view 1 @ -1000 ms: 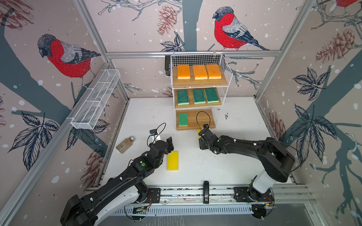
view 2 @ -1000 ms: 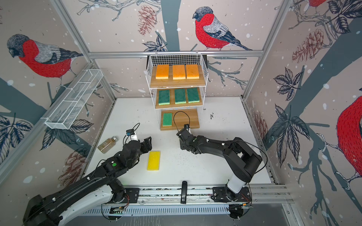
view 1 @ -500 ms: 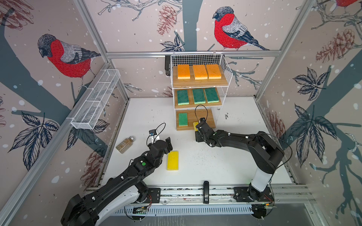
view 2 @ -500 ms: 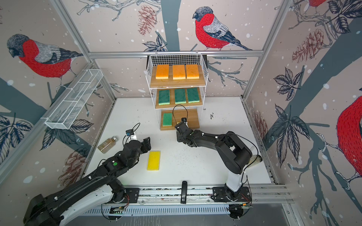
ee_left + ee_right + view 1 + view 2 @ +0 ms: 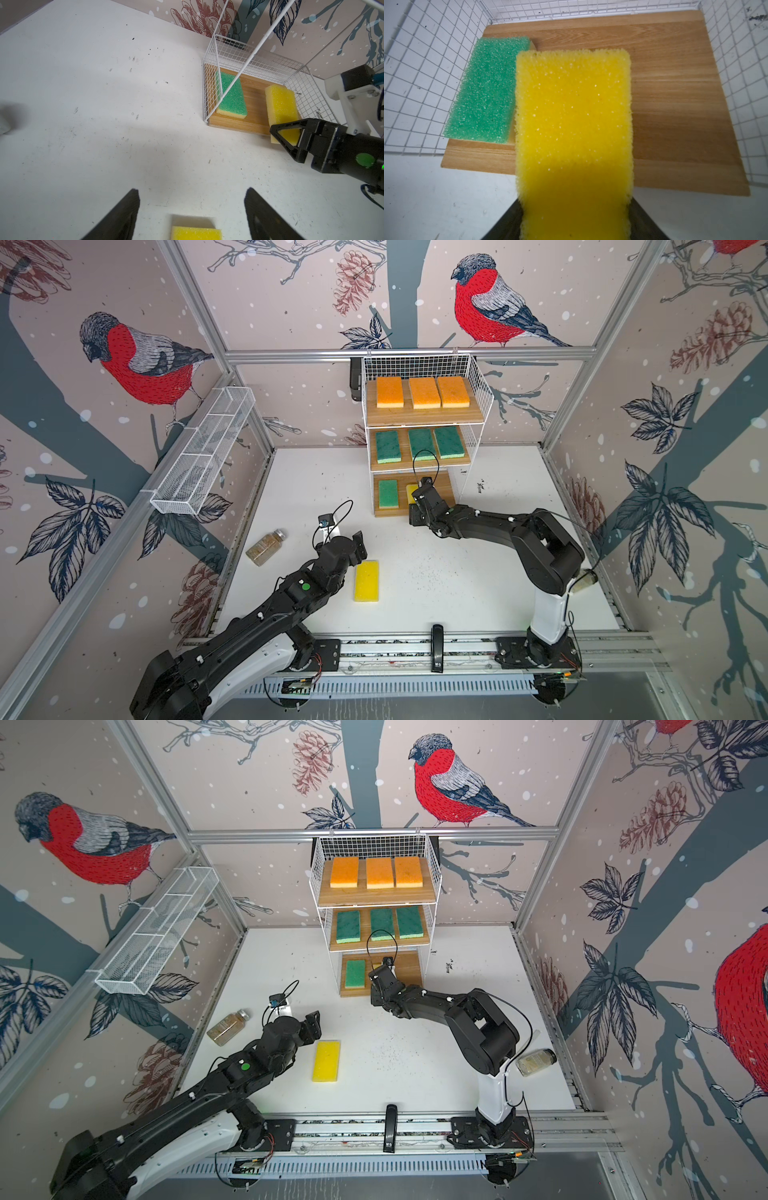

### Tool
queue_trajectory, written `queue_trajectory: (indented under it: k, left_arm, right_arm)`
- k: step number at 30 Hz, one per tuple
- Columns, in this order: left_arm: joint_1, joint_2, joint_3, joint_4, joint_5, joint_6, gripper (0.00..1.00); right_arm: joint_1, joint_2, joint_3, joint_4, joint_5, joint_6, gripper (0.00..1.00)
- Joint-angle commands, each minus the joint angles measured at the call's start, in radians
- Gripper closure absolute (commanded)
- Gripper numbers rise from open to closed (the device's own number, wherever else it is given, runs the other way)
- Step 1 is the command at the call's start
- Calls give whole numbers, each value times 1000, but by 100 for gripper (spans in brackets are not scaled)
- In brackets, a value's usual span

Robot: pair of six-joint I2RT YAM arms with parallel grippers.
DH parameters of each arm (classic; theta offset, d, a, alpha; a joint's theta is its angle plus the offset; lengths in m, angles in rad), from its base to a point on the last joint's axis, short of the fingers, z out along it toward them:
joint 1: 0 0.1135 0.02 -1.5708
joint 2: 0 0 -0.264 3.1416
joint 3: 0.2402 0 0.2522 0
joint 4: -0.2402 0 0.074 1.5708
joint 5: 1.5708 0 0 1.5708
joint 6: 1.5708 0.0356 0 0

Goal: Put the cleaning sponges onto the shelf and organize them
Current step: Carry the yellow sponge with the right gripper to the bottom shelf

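Observation:
The shelf (image 5: 424, 418) stands at the back, with three orange sponges (image 5: 424, 392) on its top board and three green ones (image 5: 422, 443) on the middle board. One green sponge (image 5: 485, 89) lies at the left of the bottom board (image 5: 675, 93). My right gripper (image 5: 575, 207) is shut on a yellow sponge (image 5: 574, 124), held tilted over the middle of that board, beside the green one. A second yellow sponge (image 5: 366, 580) lies flat on the table. My left gripper (image 5: 191, 193) hovers open over its far end, touching nothing.
A brownish glass jar (image 5: 266, 546) lies on the table left of my left arm. Another jar (image 5: 536, 1061) lies behind the right arm's base. A long white mesh tray (image 5: 203, 452) hangs on the left wall. Wire-grid walls (image 5: 415, 72) close in the bottom board's sides.
My right gripper has carried the yellow sponge a short way further in over the bottom board. The left arm has barely moved.

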Motion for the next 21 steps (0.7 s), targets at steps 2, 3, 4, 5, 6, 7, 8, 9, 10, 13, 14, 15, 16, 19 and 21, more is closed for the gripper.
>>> queue_trajectory:
  k: [2,3,4,5,6,7,8,9,10,13,14,15,16,19,21]
  left_arm:
    - [3,-5,13,-2,-1,8,20]
    - [3,-6,13,-2,-1,6,20]
    - [3,-7,13,-2,2,7,20]
    - [2,-7,14,-3,4,7,20]
    - [3,-5,13,-3,4,6,20]
    - [3,-5,14,-3,5,5,20]
    - [3,-4,11,-3,5,5,20]
    - [3,-4,11,-3,5,5,20]
    - [3,-4,10,-4,5,5,20]
    - [3,-4,13,-5,3,6,20]
    - [4,-4,12,-5,3,7,20]
    - [3,-4,10,-5,2,7,20]
    - [3,-4,11,-5,-1,7,20]
    - [4,0,8,0,-2,6,20]
    - [4,4,7,3,-2,7,20]
  right_arm:
    - [-13,19,21,23,-7,14,34]
    - [-17,22,23,28,-8,17,34]
    - [-18,23,26,33,-7,17,34]
    - [-19,28,29,36,-5,17,34]
    - [-20,33,33,40,-4,16,34]
    - [-19,38,37,45,-5,14,34]
    - [-19,46,45,45,-7,13,35]
    - [-20,52,53,47,-11,10,34]
    - [-19,58,59,50,-16,6,34]
    - [-16,79,77,55,-16,-1,34]
    - [-16,86,81,54,-11,-2,34]
    - [-16,90,85,55,-6,-2,34]
    - [-17,94,87,56,-3,-6,34]
    - [-19,107,97,54,8,-21,34]
    - [-19,120,112,45,16,-31,34]
